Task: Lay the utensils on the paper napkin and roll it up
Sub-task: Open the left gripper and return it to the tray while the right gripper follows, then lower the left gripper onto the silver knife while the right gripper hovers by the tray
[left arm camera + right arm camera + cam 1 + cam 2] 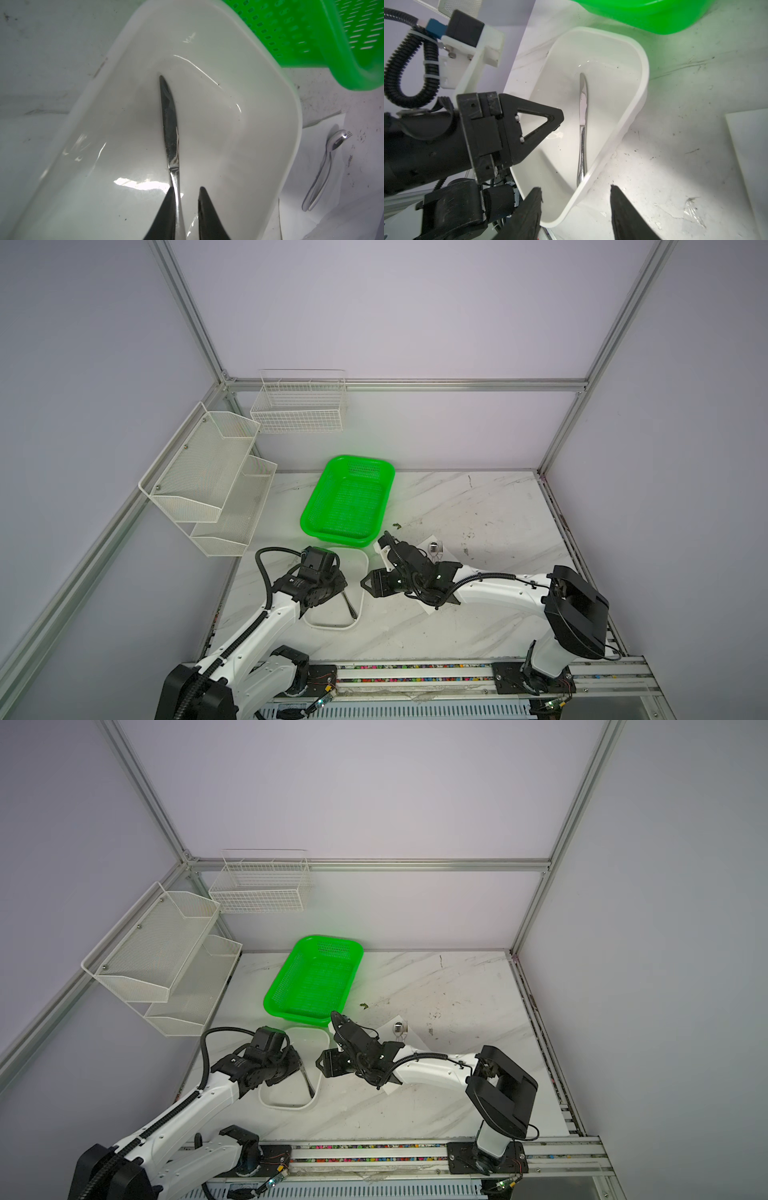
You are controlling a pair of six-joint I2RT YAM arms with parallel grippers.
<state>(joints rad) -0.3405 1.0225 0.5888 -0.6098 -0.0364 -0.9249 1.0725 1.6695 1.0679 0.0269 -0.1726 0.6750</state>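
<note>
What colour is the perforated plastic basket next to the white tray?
The basket is bright green, shown best in a top view.

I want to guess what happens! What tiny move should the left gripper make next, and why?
Probably lower the left gripper towards the handle of the shiny silver metal knife: it lies below the part-open jaws in the rigid white tray, while the silver spoon and fork already rest on the white paper napkin.
</note>
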